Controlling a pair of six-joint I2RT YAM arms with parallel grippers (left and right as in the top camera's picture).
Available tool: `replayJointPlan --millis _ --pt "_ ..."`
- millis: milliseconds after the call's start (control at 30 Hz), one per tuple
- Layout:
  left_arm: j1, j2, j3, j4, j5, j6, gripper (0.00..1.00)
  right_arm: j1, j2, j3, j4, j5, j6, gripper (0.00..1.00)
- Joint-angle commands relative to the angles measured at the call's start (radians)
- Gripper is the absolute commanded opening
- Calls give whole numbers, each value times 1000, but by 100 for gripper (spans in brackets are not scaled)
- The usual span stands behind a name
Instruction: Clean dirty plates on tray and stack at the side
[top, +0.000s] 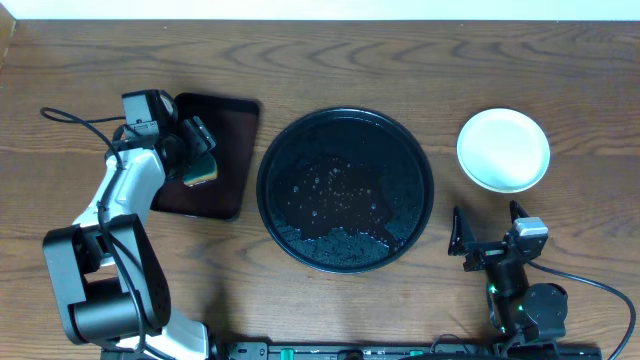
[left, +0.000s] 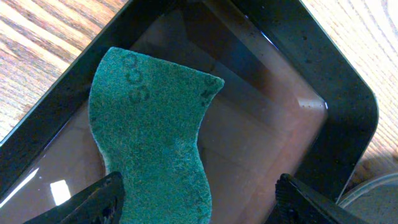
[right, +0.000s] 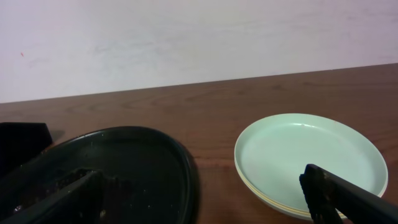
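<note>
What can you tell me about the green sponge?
The sponge is teal green, with a rough, scratchy-looking top and wavy sides. It lies flat in the dark rectangular tray, on its shiny, wet-looking floor. The left claw hangs open over one end, a finger on each side; whether they touch it is unclear.

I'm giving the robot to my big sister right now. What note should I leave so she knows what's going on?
Left gripper: open, holding nothing, right above the teal sponge, which lies in the small rectangular tray.
Right gripper: open and empty, near the table's front edge.
Plates: stacked on the table to the right of the round black tray. The top one is pale and looks clean, and a yellow edge shows under it.
Round tray: wet and speckled, with no plates on it.
Done: cleaning and stacking the plates, it seems.
Left: picking up the sponge, perhaps to wipe the round tray. The number of plates in the stack cannot be told, so check it.
</note>
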Motion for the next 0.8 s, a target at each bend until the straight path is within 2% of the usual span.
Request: replayJointPlan --millis 0,67,200,367,467,567,767 --pt "5 -10 -8 -3 -3 -8 79 -8 -6 -4 -1 10 -18 99" --pt "5 -20 -9 -56 -24 2 79 -8 -6 -4 -2 10 -18 99" --pt "5 -84 -12 -318 -209 90 79 -8 -6 -4 -1 10 -18 99" --pt "5 -241 -16 -430 -318 93 79 -8 -6 -4 -2 10 -18 99" --pt "5 -384 -29 -498 -313 92 79 -8 -6 -4 -1 10 -18 99" --pt "5 -512 -101 -511 -293 93 79 -8 -6 -4 -2 10 -18 99" --pt "5 -829 -456 -304 -213 93 79 -8 -6 -4 -1 10 -18 99"
